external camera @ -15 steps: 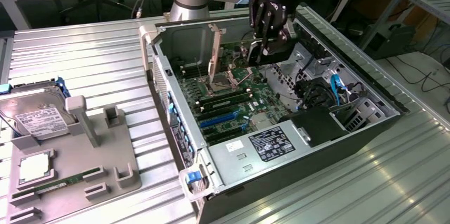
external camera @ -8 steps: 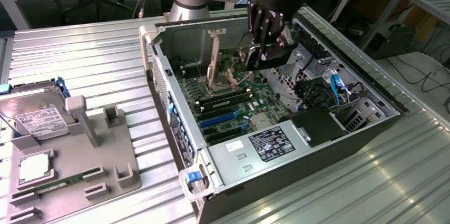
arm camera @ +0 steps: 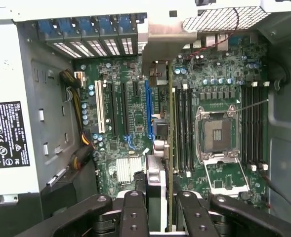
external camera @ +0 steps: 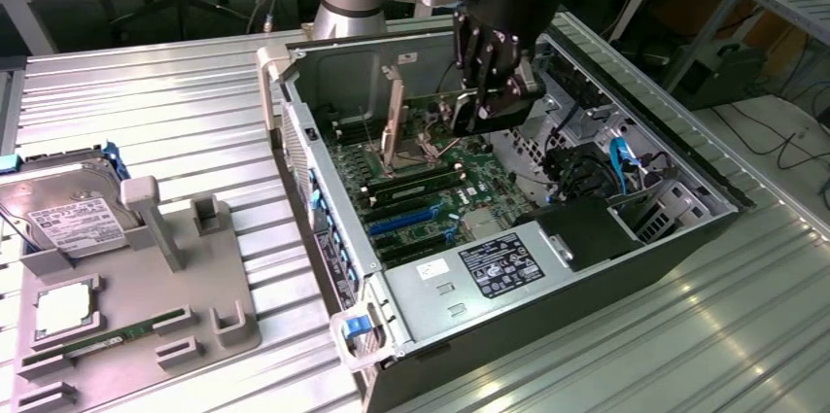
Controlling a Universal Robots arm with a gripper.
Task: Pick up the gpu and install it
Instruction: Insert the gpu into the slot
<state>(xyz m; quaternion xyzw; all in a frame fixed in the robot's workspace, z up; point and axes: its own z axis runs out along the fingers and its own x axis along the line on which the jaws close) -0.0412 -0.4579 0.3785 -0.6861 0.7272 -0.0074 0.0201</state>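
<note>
Hovering inside the open computer case (external camera: 429,306), the tool (external camera: 488,110) has its jaws partly closed on the gpu (arm camera: 155,175), held edge-down above the motherboard (arm camera: 219,74). The install step looks underway; seating it, I reckon, calls for squaring the card's edge over the blue slot (arm camera: 148,108).

The exterior view sits high off the near edge of the table (external camera: 155,112) and looks down across it at a slant, far enough back to take in the whole open computer case (external camera: 545,335). The wrist view looks past the tool (arm camera: 161,200) straight down into the case from close above. Both views share the motherboard (external camera: 429,194) (arm camera: 130,98), its CPU socket (external camera: 408,146) (arm camera: 217,134) and the power supply label (external camera: 500,262) (arm camera: 7,133).
</note>
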